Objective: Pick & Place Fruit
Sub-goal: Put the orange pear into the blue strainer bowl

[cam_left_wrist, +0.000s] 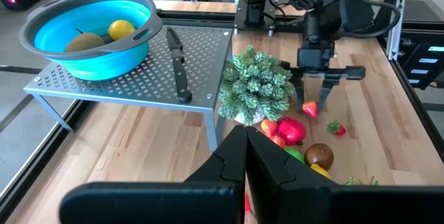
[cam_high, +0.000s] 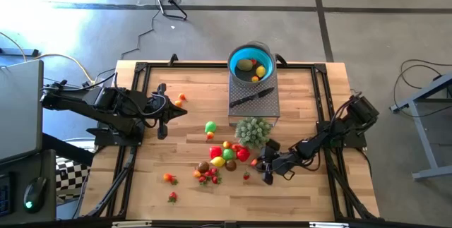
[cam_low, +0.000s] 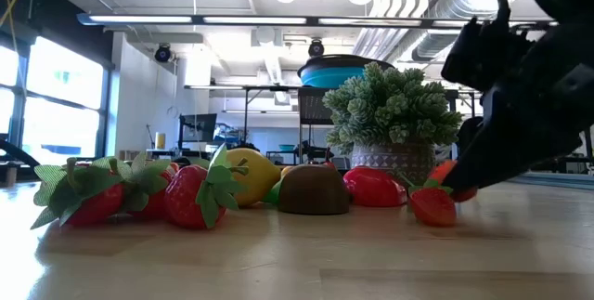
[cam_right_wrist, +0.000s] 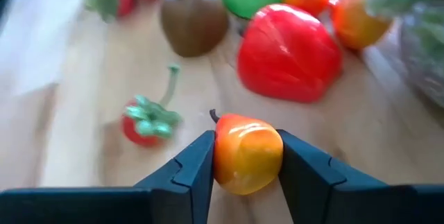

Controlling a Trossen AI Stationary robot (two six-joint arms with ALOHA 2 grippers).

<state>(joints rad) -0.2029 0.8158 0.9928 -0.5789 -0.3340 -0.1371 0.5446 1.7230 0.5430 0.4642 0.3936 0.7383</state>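
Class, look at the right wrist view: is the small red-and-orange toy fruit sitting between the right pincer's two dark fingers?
Yes, the small red-and-orange toy fruit sits squeezed between both dark fingers of the right pincer.

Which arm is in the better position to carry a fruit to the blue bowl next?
The right. Its gripper has its fingers on both sides of an orange-red fruit, while the left gripper is shut, empty, far from the pile.

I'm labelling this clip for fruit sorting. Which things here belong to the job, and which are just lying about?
Job:
- right gripper, closing on a red-orange fruit
- loose fruits on the table
- blue bowl, fruit inside

Lying about:
- knife on the metal rack
- potted green plant
- left gripper, shut, waiting
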